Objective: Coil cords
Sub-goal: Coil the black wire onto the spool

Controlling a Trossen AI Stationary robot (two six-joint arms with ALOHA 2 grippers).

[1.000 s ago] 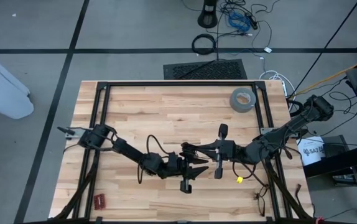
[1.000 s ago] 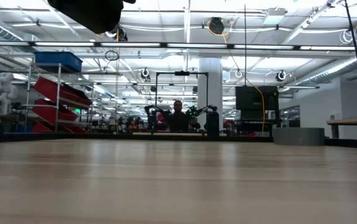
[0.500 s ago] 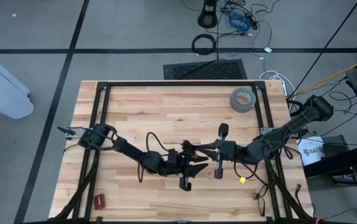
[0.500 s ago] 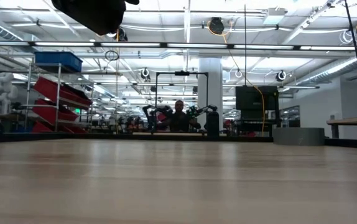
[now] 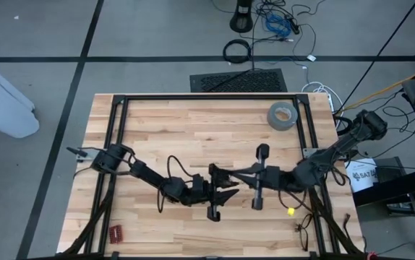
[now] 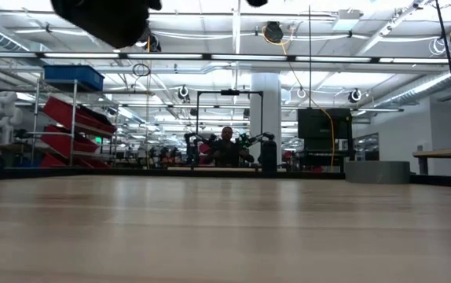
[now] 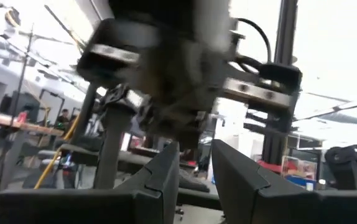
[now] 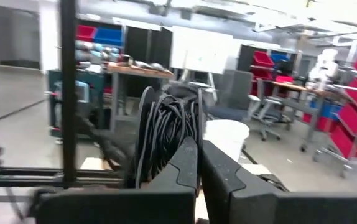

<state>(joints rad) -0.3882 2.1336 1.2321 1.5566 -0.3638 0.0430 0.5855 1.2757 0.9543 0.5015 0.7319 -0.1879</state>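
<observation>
The cords show as a bundle of thin black loops (image 8: 166, 127), standing upright in the air just past my right gripper's fingertips; in the high view I cannot make them out. Both grippers meet over the middle of the wooden table (image 5: 193, 123). My left gripper (image 5: 225, 192) (image 7: 195, 163) comes from the left and points slantwise up, its fingers a narrow gap apart. My right gripper (image 5: 236, 172) (image 8: 199, 158) comes from the right, roughly level, its fingers shut. My left gripper holds nothing, with a narrow gap between the fingers. My right gripper has a strand at the coil's edge (image 8: 198, 124) running down into its shut fingertips (image 8: 188, 163), coming level from the table's right. The coil stands upright, clear of the table.
A grey tape roll (image 5: 282, 115) lies at the table's far right. A small red object (image 5: 115, 232) lies at the near left corner. A black frame (image 5: 207, 97) runs round the tabletop. A black cable ring (image 5: 236, 50) lies on the floor beyond.
My right gripper has rolled and tipped a little where it is; the small yellow tag under that arm has swung toward the table's right edge. My left gripper has kept its place and its gap.
</observation>
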